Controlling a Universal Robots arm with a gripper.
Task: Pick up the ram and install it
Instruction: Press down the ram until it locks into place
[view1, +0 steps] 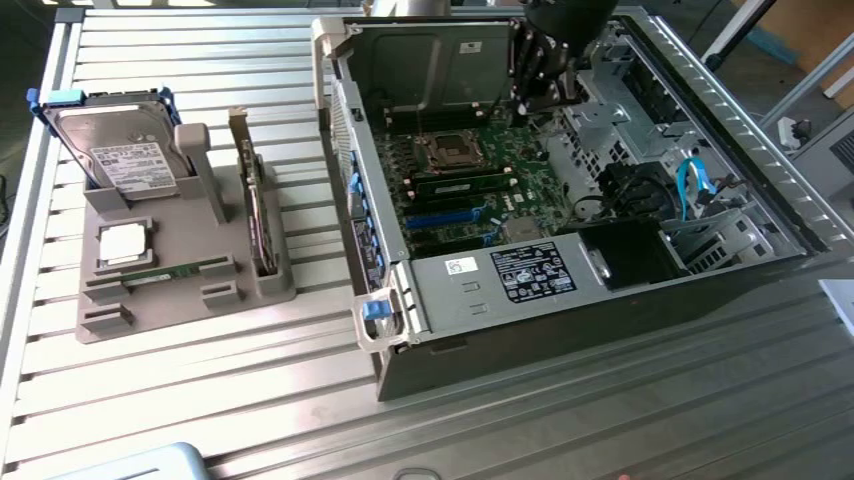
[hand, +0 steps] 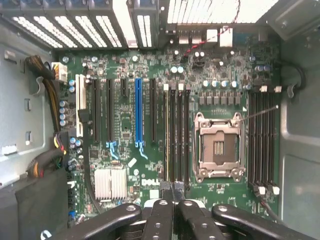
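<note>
Ram (view1: 461, 187) looks seated in a motherboard (hand: 125, 130) slot. Gripper (hand: 172, 189) hangs just above it, fingers pressed together and seemingly empty. Second ram (view1: 171, 272) lies on the tray (view1: 100, 290). Whether the latches have caught cannot be told.

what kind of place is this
Probably a robotics lab or workbench for computer assembly: an opened desktop PC case with its motherboard bare sits on a slatted metal table, beside a grey fixture holding a hard drive.
</note>
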